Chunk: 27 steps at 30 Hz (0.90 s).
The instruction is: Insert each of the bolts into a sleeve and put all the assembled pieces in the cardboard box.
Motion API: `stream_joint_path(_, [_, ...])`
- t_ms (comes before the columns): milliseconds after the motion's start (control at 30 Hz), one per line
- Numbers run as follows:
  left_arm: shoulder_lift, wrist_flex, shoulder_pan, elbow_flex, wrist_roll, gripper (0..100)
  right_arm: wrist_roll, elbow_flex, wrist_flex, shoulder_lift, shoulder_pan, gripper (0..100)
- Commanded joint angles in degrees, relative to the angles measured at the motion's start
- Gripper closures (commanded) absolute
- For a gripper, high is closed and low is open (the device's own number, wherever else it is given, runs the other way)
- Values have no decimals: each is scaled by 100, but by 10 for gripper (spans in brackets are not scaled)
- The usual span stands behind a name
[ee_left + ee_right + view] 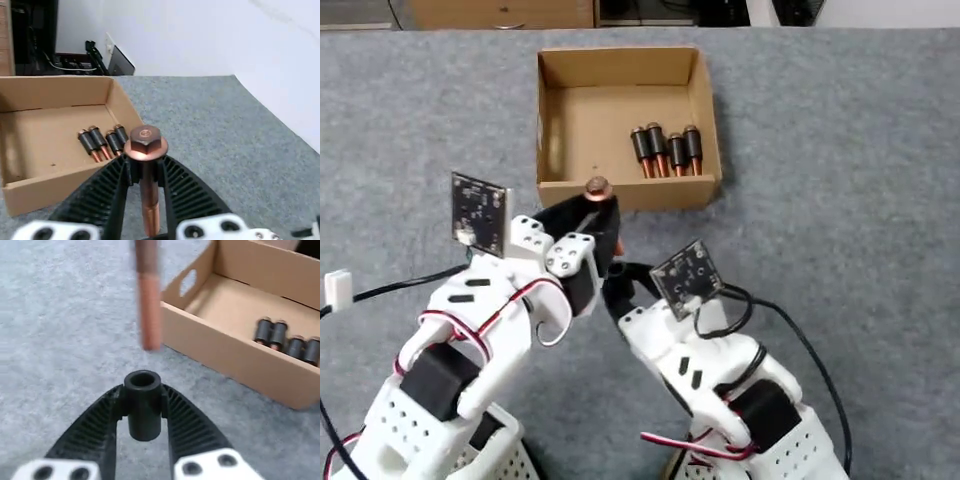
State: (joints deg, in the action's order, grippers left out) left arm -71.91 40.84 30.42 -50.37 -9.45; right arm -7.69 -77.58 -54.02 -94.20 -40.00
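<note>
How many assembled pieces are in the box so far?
4 assembled pieces, lying side by side on the cardboard box floor by its right wall. The left gripper holds another bolt, the right gripper a sleeve, not yet joined. None looks hidden.

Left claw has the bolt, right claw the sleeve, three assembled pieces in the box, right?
Four, not three: the high view shows four assembled pieces in the cardboard box. The left claw holds the bolt, the right claw the sleeve.

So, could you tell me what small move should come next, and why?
Probably lower the bolt straight down: the left gripper holds it upright, its tip above and apart from the open sleeve, upright in the right gripper.
</note>
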Motion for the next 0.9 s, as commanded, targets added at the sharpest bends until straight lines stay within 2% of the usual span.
stream_joint_path(0, [-13,-141,70,18,-79,982,-62,57,167,40,-259,997])
stream_joint_path(200, [-22,132,53,53,-70,982,-53,92,141,-136,-233,997])
stream_joint_path(367, [-347,325,-193,9,-79,982,-35,-4,114,-919,-233,997])
stream_joint_path(567, [-813,378,-176,-167,-79,982,-35,-558,-44,-1675,-242,997])
stream_joint_path(867, [-857,378,-167,-352,-404,982,-53,-602,-79,-1736,-242,997])
